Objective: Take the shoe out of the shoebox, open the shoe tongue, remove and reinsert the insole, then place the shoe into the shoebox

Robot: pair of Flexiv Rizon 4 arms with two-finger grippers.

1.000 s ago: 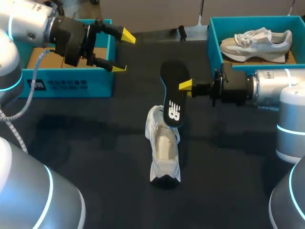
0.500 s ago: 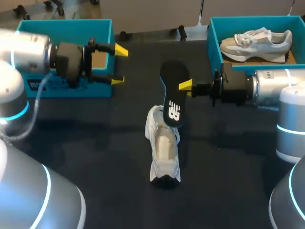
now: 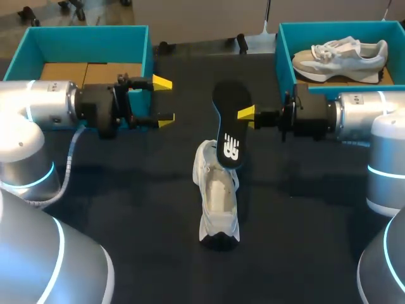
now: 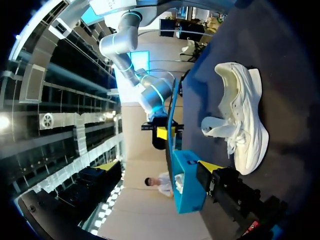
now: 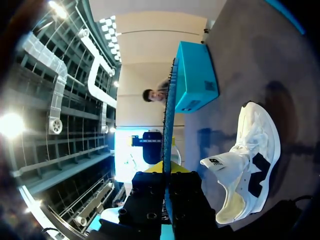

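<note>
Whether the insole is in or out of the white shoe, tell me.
Out. The right hand grips the insole, held level above the white shoe, whose pale inside lies bare.

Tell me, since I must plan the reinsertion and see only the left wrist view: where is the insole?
Observer: The right gripper is shut on the insole and holds it level over the white shoe.
Operator: Which end points towards the robot's body?
Observer: The narrower, printed end. It does not touch the shoe.
Operator: Is my own gripper free?
Observer: Yes. The left gripper is open and empty, in front of the left box.
</note>
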